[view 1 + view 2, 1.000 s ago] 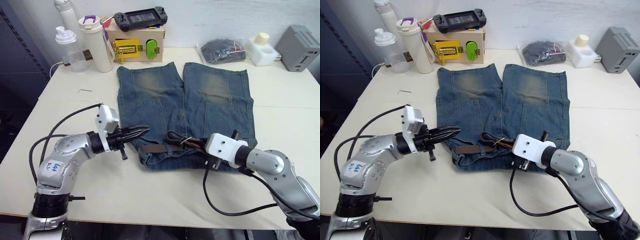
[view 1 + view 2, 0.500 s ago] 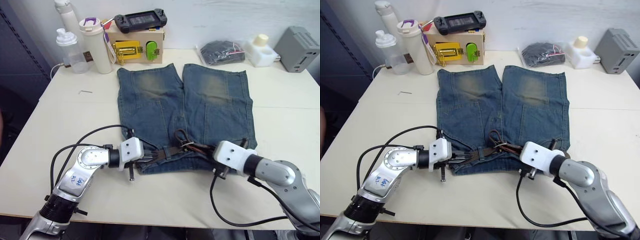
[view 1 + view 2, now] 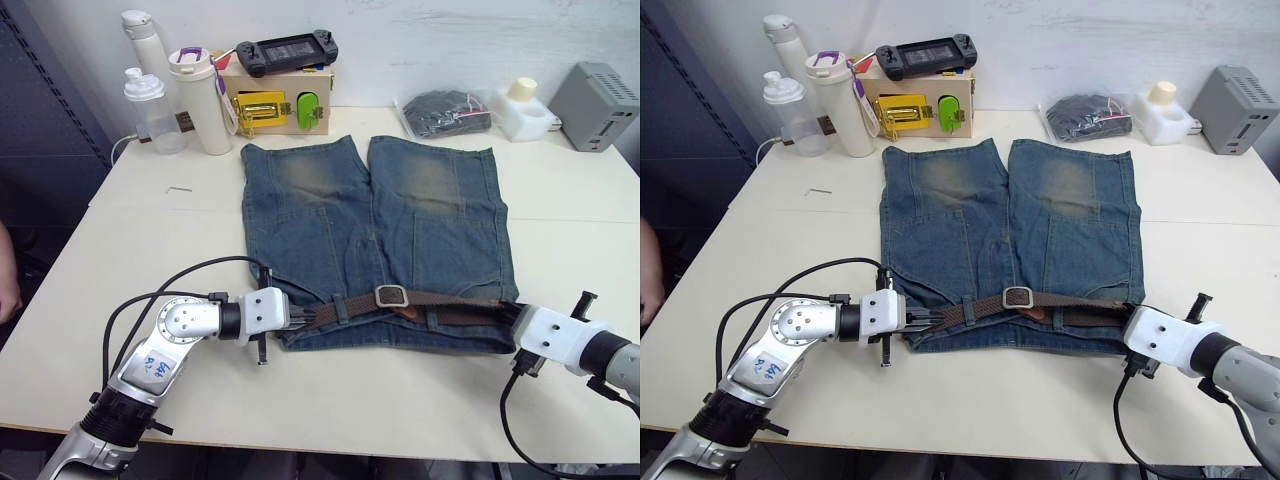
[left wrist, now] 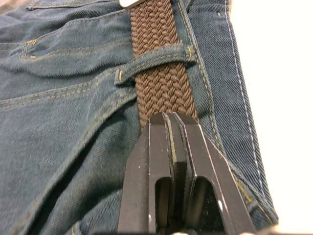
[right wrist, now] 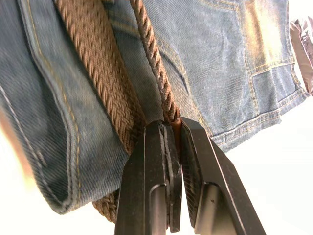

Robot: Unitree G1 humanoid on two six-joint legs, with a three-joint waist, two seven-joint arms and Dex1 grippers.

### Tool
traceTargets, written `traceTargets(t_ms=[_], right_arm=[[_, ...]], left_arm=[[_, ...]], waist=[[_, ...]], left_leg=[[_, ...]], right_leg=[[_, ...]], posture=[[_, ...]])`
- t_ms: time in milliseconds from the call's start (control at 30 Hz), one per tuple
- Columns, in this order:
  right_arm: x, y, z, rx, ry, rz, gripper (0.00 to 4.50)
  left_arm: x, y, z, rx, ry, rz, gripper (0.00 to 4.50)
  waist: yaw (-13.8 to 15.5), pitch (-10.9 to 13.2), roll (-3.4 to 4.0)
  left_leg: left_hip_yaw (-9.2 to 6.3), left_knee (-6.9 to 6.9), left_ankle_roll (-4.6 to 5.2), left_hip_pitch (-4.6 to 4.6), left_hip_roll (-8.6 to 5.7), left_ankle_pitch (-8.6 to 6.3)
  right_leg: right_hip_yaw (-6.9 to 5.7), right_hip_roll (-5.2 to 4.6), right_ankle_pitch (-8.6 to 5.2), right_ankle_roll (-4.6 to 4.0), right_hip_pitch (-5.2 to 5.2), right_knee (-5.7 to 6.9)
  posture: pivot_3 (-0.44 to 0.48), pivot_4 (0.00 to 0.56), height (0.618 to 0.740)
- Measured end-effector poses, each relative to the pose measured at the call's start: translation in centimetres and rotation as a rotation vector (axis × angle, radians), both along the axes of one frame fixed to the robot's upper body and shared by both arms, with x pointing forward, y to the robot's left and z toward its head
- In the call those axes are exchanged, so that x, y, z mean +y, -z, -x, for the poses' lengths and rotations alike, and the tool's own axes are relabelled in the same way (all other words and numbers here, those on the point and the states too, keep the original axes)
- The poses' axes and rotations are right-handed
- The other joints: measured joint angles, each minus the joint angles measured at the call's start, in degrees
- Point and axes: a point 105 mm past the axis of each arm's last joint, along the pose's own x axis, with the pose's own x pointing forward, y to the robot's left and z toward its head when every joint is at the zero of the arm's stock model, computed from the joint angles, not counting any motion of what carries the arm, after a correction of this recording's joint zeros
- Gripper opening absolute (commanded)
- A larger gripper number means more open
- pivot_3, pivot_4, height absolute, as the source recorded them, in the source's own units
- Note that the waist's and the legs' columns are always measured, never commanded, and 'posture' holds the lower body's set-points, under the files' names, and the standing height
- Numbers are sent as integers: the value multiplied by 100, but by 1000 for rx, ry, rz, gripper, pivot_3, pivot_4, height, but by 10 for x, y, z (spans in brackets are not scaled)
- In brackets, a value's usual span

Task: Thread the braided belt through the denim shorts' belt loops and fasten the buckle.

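Jaws on both grippers clamped on braided belt [image 3: 440,297], tensioning it flat across denim shorts [image 3: 375,215] waistband, buckle [image 3: 391,296] centred.

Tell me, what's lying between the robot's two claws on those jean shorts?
In the left eye view, the braided belt runs along the waistband of the denim shorts from the left gripper to the right gripper, with the buckle partway along.

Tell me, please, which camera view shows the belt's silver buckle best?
The left eye view: the buckle lies whole and unobstructed at the middle of the denim shorts' waistband, on the braided belt. The right eye view shows the same thing. The left wrist view catches just a pale sliver of it at the frame's edge.
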Motion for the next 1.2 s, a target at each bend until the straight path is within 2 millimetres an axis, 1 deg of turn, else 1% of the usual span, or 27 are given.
traceTargets(t_ms=[133, 267, 333, 467, 567, 667, 733, 800, 833, 900, 967, 1000, 1067, 1133, 1200], right_arm=[[-4, -1, -2, -35, 1, 42, 0], [-4, -3, -4, -74, -16, 100, 0], [-3, -3, -3, -87, -50, 170, 0], [1, 10, 0, -70, -94, 251, 0], [4, 16, -2, -60, -90, 251, 0], [6, 18, -7, -60, -58, 219, 0], [7, 19, -8, -58, -30, 187, 910], [5, 15, -11, -66, 23, 125, 1699], [4, 12, -12, -66, 42, 97, 2213], [2, 6, -11, -60, 66, 57, 3060], [0, 1, -10, -52, 78, 18, 4090], [0, -2, -9, -47, 81, -5, 4435], [7, -10, -5, -25, 52, -98, 4435], [31, -18, 4, 41, -57, -247, 4435], [51, -24, 12, 90, -137, -330, 4435]], left_arm=[[0, 0, 0, -2, 1, 1, 73], [0, 0, 1, -2, 0, 2, 73], [0, 1, 1, -2, -1, 2, 73], [1, 1, 1, -3, -8, 5, 73], [3, 0, 1, -6, -21, 11, 73], [5, -4, 1, 1, -47, 48, 73], [9, -8, 0, 31, -78, 79, 0], [13, -14, -1, 61, -112, 115, 0], [15, -18, -1, 75, -127, 134, 0], [19, -30, 0, 103, -158, 191, 0], [22, -41, 2, 114, -171, 232, 0], [23, -45, 3, 121, -173, 246, 0], [24, -52, 6, 138, -181, 278, 0], [26, -61, 7, 149, -194, 309, 0], [24, -62, 8, 157, -197, 316, 0]], waist=[[68, -3, 6], [99, -4, 7], [107, -6, 10], [107, -7, 11], [89, -11, 11], [83, -11, 9], [84, -10, 7], [81, -6, 0], [83, -6, 0], [82, -5, -1], [81, -5, -2], [81, -5, -2], [70, -1, -3], [29, 7, -4], [8, 8, -3]], left_leg=[[-5, 36, 12, -10, -18, -7], [1, 42, 20, -11, -30, -10], [5, 42, 22, -11, -30, -11], [8, 42, 22, -11, -29, -12], [10, 42, 23, -11, -29, -12], [8, 42, 23, -12, -28, -12], [6, 44, 23, -15, -28, -12], [2, 44, 23, -16, -28, -12], [0, 44, 23, -16, -29, -12], [-5, 44, 23, -17, -29, -12], [-9, 43, 23, -17, -29, -13], [-9, 43, 23, -17, -29, -13], [-8, 43, 22, -20, -28, -12], [-6, 43, 22, -20, -24, -12], [-5, 42, 22, -20, -23, -12]], right_leg=[[32, 0, -2, -2, 5, 7], [63, 0, -4, -2, 4, 10], [66, 0, -5, -2, 3, 10], [68, 0, -7, -3, 1, 12], [70, 0, -9, -5, 0, 13], [70, 2, -10, -6, -1, 17], [70, 3, -11, -6, -2, 17], [70, 5, -11, -7, -3, 17], [70, 5, -11, -7, -3, 17], [70, 7, -11, -7, -4, 17], [70, 8, -11, -7, -3, 17], [70, 8, -11, -7, -2, 15], [69, 6, -11, -7, -2, 11], [67, 6, -11, -7, 0, 4], [67, 6, -11, -7, 1, 1]], posture=[[0, 150, 645], [0, 150, 645], [0, 150, 645], [0, 150, 645], [0, 150, 645], [0, 150, 645], [0, 150, 645], [0, 150, 645], [0, 150, 645], [0, 150, 645], [0, 150, 645], [0, 150, 645], [0, 150, 645], [0, 150, 645], [0, 150, 645]])
